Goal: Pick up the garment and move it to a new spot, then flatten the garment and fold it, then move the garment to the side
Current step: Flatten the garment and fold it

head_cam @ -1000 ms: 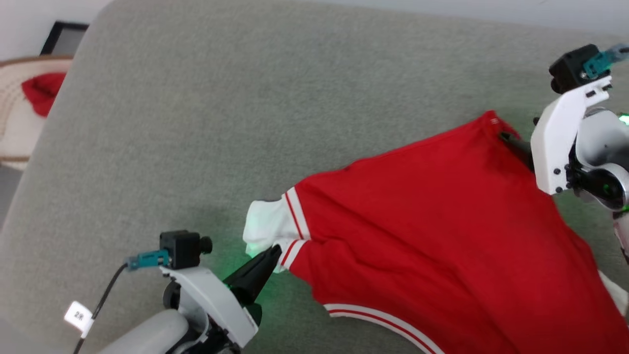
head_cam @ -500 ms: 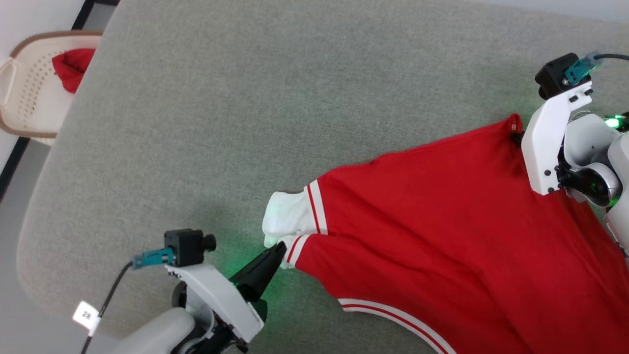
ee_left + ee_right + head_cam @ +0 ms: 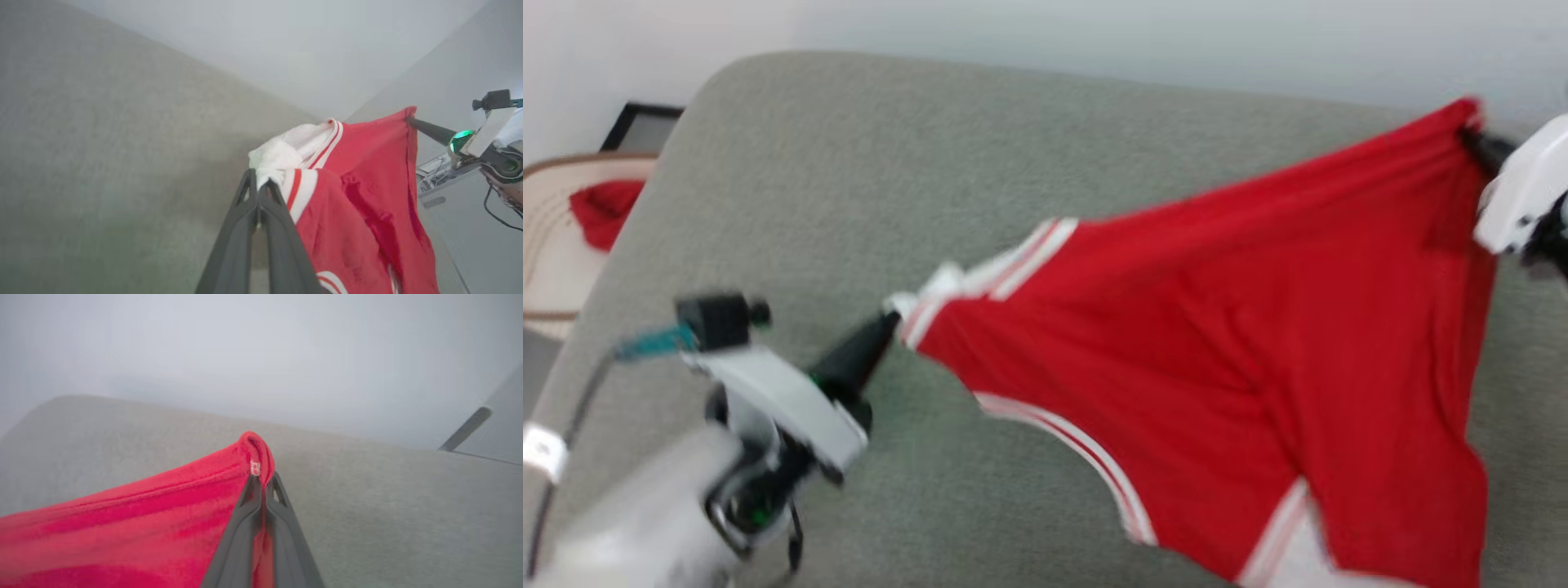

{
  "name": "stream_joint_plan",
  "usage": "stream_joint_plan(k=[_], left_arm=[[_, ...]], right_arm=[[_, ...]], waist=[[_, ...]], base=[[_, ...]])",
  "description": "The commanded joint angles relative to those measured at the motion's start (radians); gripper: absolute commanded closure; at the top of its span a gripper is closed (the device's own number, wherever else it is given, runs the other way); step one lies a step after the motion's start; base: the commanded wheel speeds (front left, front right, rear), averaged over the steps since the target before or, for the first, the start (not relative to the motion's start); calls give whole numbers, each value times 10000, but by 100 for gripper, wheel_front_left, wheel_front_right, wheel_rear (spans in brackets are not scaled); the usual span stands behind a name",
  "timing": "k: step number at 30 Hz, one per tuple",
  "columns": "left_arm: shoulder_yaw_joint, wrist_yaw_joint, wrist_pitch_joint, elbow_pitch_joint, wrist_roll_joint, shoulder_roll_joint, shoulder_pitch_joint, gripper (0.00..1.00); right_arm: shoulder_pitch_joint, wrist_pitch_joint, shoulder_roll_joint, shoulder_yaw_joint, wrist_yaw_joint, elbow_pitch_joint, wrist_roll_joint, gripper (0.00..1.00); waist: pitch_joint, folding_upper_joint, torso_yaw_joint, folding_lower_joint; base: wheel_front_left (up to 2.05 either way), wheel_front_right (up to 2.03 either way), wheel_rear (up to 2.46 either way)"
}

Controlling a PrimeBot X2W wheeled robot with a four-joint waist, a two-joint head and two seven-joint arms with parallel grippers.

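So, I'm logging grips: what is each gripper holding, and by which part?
Both hold the red jersey: left gripper pinches its white sleeve, right gripper a red corner.

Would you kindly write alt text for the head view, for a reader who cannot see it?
A red jersey shirt with white striped trim is held stretched between two grippers over a gray padded surface: the left gripper pinches its white sleeve, the right gripper a red corner. At far left, a beige basket holds a small red cloth.
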Motion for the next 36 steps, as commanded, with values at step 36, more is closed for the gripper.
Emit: stream_joint_plan(k=[36], left_arm=[[2605,0,1683,4127,-1614,-1905,-7210,100]], right_arm=[[-5050,-5063,1627,-2823,-16,4052,-2991,100]], waist=[[2531,0,-1900,0]], base=[[0,0,0]])
